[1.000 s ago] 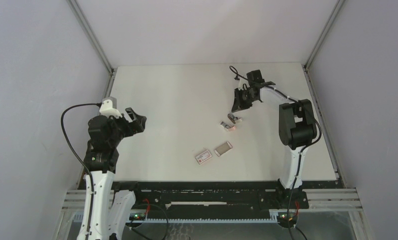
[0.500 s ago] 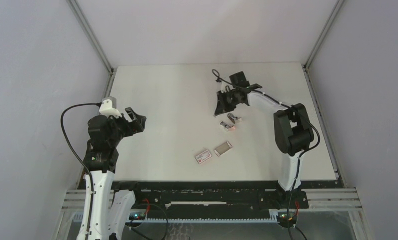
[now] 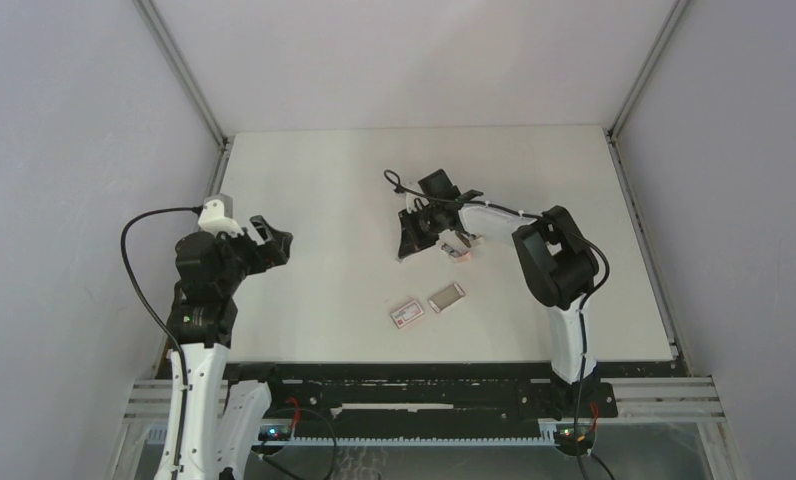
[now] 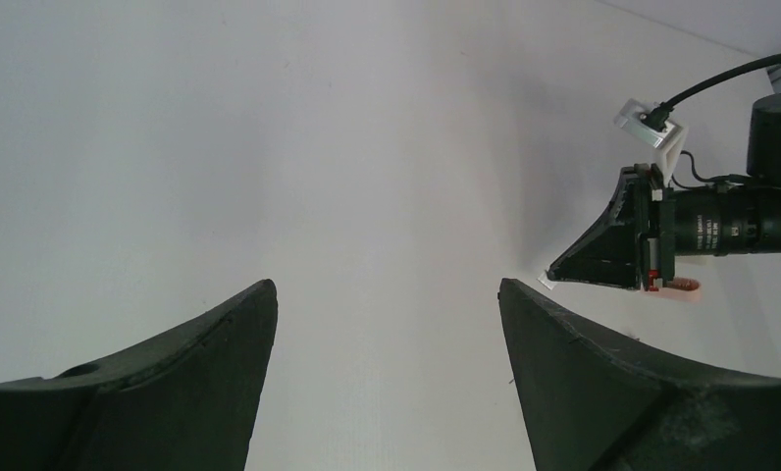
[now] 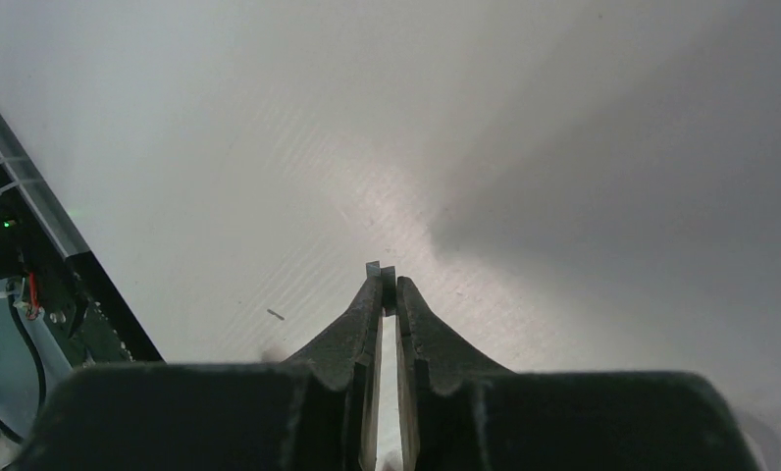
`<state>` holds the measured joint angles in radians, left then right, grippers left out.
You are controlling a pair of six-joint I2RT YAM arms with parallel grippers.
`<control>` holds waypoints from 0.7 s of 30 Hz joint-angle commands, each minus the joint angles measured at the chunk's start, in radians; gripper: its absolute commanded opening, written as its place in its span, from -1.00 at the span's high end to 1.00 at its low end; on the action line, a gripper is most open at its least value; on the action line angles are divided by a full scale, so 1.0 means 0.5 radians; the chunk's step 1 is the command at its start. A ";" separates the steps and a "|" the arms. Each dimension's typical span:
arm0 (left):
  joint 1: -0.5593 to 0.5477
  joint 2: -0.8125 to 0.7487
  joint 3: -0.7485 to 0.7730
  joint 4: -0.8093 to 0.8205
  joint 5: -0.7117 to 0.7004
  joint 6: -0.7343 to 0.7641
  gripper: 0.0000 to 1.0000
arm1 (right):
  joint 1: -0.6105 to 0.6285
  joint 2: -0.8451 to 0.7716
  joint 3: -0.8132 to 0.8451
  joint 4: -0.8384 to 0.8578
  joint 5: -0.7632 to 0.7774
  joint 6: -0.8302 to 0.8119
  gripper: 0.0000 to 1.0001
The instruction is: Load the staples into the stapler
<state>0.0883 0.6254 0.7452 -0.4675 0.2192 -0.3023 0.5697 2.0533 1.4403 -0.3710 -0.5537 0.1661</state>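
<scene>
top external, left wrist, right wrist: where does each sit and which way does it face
Top external: above and behind the bases, looking down on the table; both arms show.
Left wrist: on the left arm, facing the right arm across the table; open left pincer at bottom.
Right wrist: on the right arm, facing down and left across the table; right pincer shut on a small grey piece.
Shared: top and left wrist both show the right pincer near the pink stapler.

Matt white table [image 3: 324,200]; right claw [image 5: 388,283] of matt black plastic (faintly grainy) grips dull grey staples [image 5: 380,268].
</scene>
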 commanded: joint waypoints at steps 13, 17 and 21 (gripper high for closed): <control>0.022 -0.027 0.028 0.046 0.001 0.038 -0.75 | 0.027 0.076 -0.064 0.109 0.246 0.010 0.76; 0.020 -0.028 0.028 0.045 0.000 0.039 -0.75 | 0.018 0.043 -0.064 0.061 0.342 -0.025 0.57; 0.021 -0.027 0.028 0.045 0.001 0.039 -0.75 | 0.034 -0.020 -0.064 0.035 0.447 -0.087 0.44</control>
<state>0.0883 0.6250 0.7452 -0.4675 0.2192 -0.3023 0.5785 2.0865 1.4059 -0.3359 -0.4305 0.1696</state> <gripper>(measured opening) 0.876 0.258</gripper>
